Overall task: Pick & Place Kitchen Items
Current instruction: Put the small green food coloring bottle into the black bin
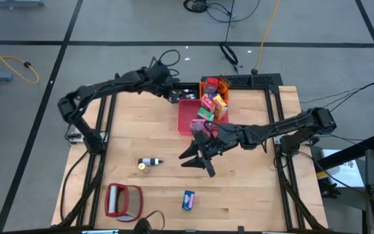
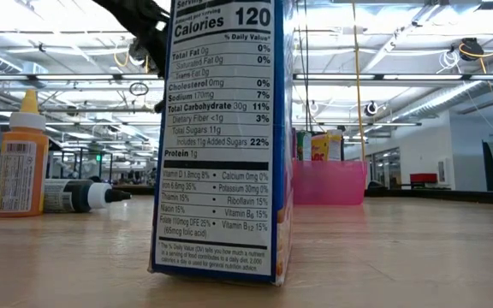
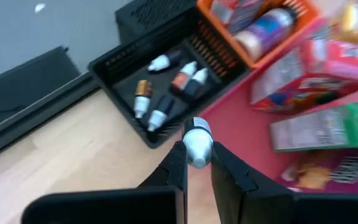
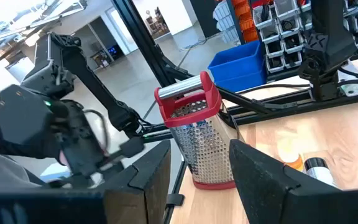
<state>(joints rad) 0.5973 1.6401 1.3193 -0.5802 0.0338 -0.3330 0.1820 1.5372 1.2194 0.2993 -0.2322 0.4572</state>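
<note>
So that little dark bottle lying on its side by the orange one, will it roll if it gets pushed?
Probably. The dark bottle lies flat on the table, and its round body would likely roll if nudged sideways. It looks small, so probably light. The orange bottle beside it stands upright and might tip if bumped.
</note>
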